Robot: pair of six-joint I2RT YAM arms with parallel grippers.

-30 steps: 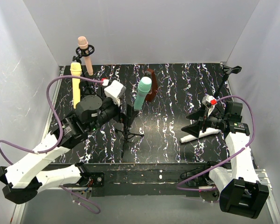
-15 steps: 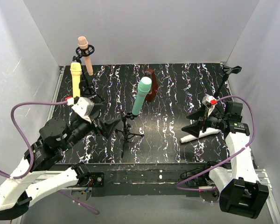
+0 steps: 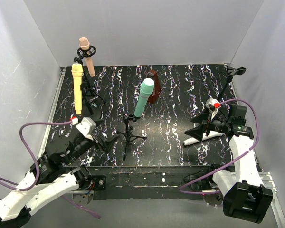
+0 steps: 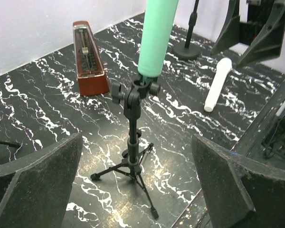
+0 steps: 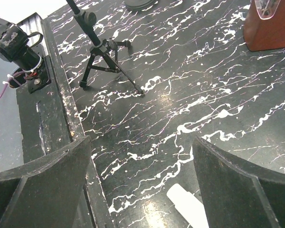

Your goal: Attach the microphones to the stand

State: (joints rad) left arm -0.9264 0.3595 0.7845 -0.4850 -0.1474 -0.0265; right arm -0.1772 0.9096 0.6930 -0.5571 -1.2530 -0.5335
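Note:
The teal-green microphone (image 3: 144, 97) sits tilted in the clip of a black tripod stand (image 3: 128, 133) mid-table; the left wrist view shows that microphone (image 4: 156, 38) above the tripod (image 4: 132, 118). The pale yellow microphone (image 3: 77, 88) and the peach-pink microphone (image 3: 84, 47) sit on stands at the back left. The white microphone (image 3: 192, 140) lies flat on the table at the right, its end (image 5: 187, 204) showing just beyond my right gripper (image 5: 142, 190). That right gripper (image 3: 195, 124) hovers open over it. My left gripper (image 3: 106, 134) is open and empty, left of the tripod.
A brown metronome (image 3: 153, 85) stands behind the teal microphone. An empty black stand (image 3: 235, 71) rises at the back right, its round base (image 4: 186, 50) on the table. White walls close in three sides. The metal front rail (image 5: 52, 95) runs near my right gripper.
My left arm has drawn back from the tripod toward the near-left corner, its gripper still open. The right arm and the microphones have not moved.

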